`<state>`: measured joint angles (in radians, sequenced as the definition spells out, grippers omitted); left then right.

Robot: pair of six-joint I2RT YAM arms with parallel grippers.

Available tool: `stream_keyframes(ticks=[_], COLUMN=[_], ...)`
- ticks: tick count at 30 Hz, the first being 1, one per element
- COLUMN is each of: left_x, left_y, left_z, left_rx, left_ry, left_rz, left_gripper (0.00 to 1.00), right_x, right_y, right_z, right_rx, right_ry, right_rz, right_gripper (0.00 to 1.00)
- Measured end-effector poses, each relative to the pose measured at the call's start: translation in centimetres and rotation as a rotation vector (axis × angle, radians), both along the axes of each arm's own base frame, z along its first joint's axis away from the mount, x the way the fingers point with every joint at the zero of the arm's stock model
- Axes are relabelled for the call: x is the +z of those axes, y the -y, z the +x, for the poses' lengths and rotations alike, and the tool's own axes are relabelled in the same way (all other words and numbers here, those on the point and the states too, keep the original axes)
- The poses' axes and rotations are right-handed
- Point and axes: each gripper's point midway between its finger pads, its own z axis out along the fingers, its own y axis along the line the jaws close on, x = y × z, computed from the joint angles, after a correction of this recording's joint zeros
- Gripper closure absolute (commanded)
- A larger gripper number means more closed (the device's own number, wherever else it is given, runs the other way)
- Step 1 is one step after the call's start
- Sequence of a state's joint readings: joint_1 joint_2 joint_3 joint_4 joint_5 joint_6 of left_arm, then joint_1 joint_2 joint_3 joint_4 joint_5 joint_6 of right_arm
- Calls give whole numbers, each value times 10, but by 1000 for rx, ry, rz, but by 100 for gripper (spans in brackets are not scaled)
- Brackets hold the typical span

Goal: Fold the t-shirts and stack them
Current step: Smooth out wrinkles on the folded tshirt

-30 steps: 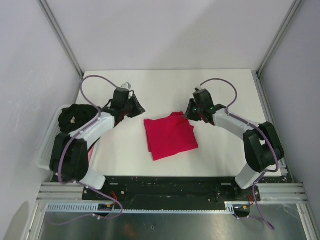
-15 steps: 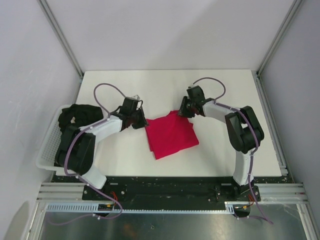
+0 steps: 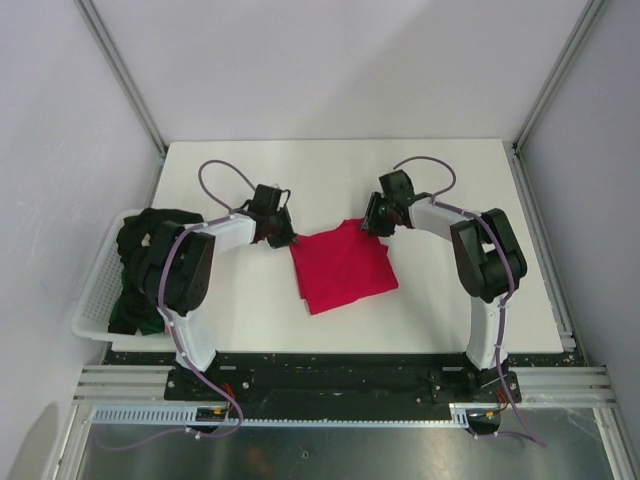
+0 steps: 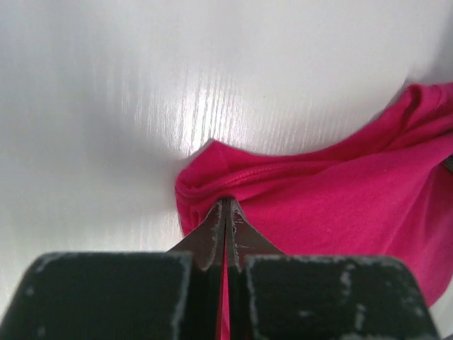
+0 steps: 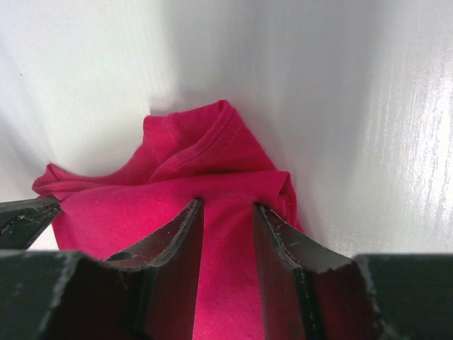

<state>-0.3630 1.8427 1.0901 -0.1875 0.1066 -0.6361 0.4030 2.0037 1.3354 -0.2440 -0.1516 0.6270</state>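
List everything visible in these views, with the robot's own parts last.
red t-shirt: one, crimson, folded at the middle of the table.
dark t-shirt: one heap, black or very dark green, in the basket; cannot tell how many garments.
basket: one, white lattice, at the table's left edge.
table: one, white.
cables: two, purple, one looping over each arm.
left gripper: one, black, shut on the red t-shirt's far left corner.
right gripper: one, black, open over the red t-shirt's far right corner.
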Motion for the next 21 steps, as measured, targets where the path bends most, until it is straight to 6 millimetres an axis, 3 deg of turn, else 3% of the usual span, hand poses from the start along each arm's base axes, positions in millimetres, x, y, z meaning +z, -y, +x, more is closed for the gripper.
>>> stream_keyframes(ticks=[10, 18, 21], left_x=[3, 20, 28], left_y=[-14, -12, -10], left_z=[17, 31, 31], left_rx=[47, 29, 17], left_ry=[10, 48, 55], left_rz=[-19, -37, -52], left_gripper=[95, 87, 84], right_x=[4, 43, 47], right_y=[12, 33, 35], right_z=[-4, -14, -25], right_rx=[12, 32, 58], right_ry=[-14, 62, 79], right_rz=[-26, -116, -132], right_gripper=[48, 38, 37])
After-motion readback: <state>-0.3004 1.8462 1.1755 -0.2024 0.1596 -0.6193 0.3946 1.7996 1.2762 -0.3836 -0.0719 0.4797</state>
